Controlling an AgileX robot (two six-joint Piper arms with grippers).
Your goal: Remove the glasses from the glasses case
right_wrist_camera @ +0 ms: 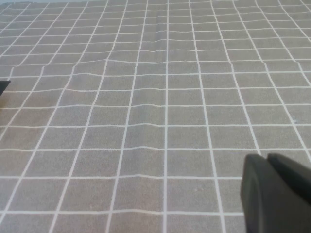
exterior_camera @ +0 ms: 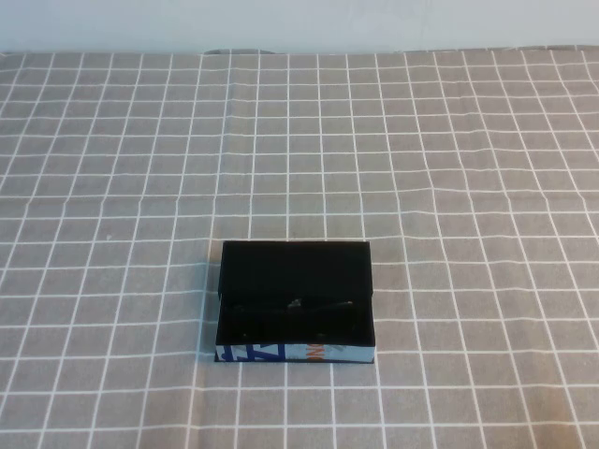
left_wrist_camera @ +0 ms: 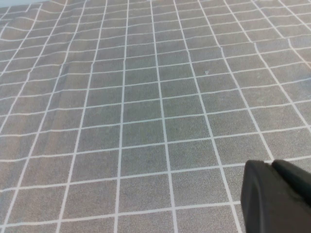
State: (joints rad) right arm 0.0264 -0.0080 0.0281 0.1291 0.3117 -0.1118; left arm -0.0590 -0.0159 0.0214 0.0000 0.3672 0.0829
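Observation:
The glasses case [exterior_camera: 296, 301] is a black box on the checked cloth, near the front middle in the high view. Its lid stands open at the back, and its blue, white and orange printed front edge [exterior_camera: 295, 353] faces me. The inside is dark, with small glints where the glasses [exterior_camera: 296, 304] lie; their shape is hard to make out. Neither arm shows in the high view. My left gripper [left_wrist_camera: 272, 162] is shut and empty over bare cloth. My right gripper [right_wrist_camera: 267, 156] is also shut and empty over bare cloth.
A grey cloth with a white grid [exterior_camera: 421, 150] covers the whole table and has slight wrinkles. A pale wall runs along the far edge [exterior_camera: 299, 23]. A small dark corner [right_wrist_camera: 2, 86] shows at the edge of the right wrist view.

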